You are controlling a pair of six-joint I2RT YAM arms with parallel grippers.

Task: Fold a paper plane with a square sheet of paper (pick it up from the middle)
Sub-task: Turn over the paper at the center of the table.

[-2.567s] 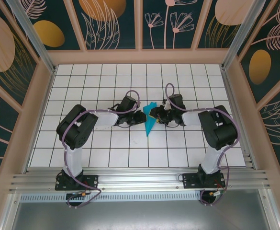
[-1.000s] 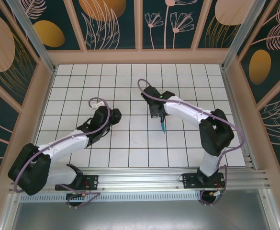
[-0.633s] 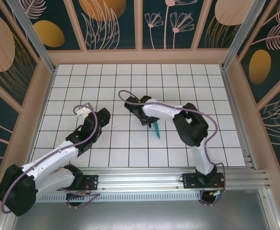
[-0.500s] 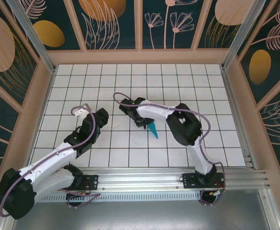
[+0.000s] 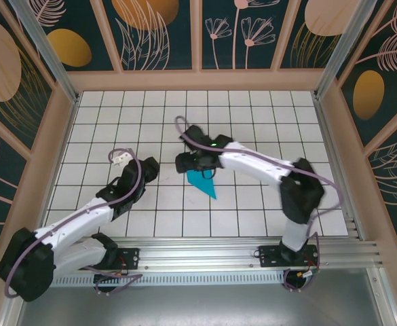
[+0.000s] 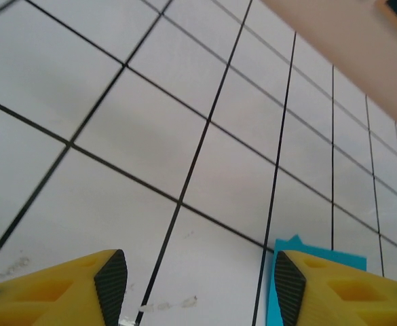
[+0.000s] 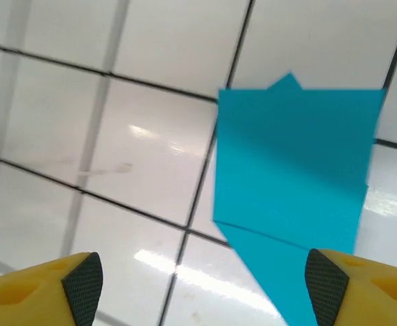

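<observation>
On the tiled table the plane lies free. The left gripper and right gripper gape empty, and a low sweep could snag the plane.

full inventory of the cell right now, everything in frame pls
paper plane: 1, teal-blue, flat on the table near the middle, tip toward the near edge.
table: 1, white tiles with black grid lines.
enclosure walls: 3 sides, teal panels with orange and pink plant print, pale wood frame.
mounting rail: 1, aluminium, near edge.
left arm: 1, white and black, purple cable.
right arm: 1, same colours.
left hand: 1, yellow fingers, black pads, open, left of the plane.
right hand: 1, same, open, at the plane's wide end.
</observation>
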